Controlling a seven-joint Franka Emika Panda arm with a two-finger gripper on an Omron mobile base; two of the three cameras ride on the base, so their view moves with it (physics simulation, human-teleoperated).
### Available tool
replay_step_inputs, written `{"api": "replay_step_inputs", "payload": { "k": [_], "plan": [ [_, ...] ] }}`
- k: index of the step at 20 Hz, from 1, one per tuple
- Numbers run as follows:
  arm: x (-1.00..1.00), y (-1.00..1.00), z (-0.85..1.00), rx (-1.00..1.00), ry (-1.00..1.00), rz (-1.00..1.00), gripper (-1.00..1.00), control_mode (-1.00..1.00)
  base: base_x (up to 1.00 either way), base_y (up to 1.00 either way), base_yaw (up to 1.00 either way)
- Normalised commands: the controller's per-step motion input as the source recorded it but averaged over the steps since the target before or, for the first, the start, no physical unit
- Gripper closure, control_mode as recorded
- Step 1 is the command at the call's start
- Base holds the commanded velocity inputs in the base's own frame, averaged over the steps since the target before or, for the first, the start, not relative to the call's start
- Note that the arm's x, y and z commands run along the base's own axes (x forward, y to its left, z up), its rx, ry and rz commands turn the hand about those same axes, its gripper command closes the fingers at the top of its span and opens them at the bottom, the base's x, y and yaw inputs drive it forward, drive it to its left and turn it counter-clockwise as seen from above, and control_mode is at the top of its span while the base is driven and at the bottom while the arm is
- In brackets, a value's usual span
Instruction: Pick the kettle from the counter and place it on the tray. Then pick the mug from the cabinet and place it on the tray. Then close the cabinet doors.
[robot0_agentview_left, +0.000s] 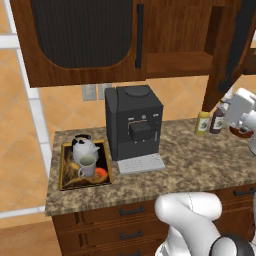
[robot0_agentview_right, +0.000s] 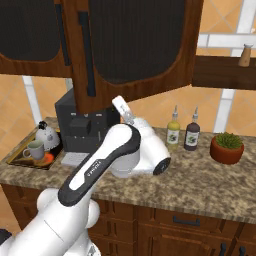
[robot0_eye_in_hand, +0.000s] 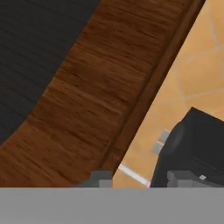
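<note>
Gripper (robot0_eye_in_hand: 135, 179) tips barely visible

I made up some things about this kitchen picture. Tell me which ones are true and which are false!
1. The kettle sits on the tray. True.
2. The mug is up on the cabinet shelf. False: it stands on the tray, next to the kettle.
3. Both cabinet doors are shut. False: the right door swings open, and the shelf shows.
4. A coffee machine stands beside the tray. True.
5. A potted plant sits on the counter. True.
</note>
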Motion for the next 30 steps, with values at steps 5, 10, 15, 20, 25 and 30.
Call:
{"api": "replay_step_inputs", "payload": {
  "k": [5,10,15,20,25,30],
  "plan": [
    [0.61,0.50,0.49,0.00,0.29,-0.33,-1.00,-1.00,0.00,0.00,0.00],
    [0.71,0.53,0.42,0.00,0.32,-0.34,-1.00,-1.00,0.00,0.00,0.00],
    [0.83,0.35,0.44,0.00,0.33,-0.31,-1.00,-1.00,0.00,0.00,0.00],
    [0.90,0.24,0.47,0.00,0.35,-0.25,-1.00,-1.00,0.00,0.00,0.00],
    [0.79,0.12,0.44,0.01,0.34,-0.21,-1.00,-1.00,0.00,0.00,0.00],
    [0.61,0.09,0.26,0.01,0.28,-0.19,-1.00,-1.00,0.00,0.00,0.00]
  ]
}}
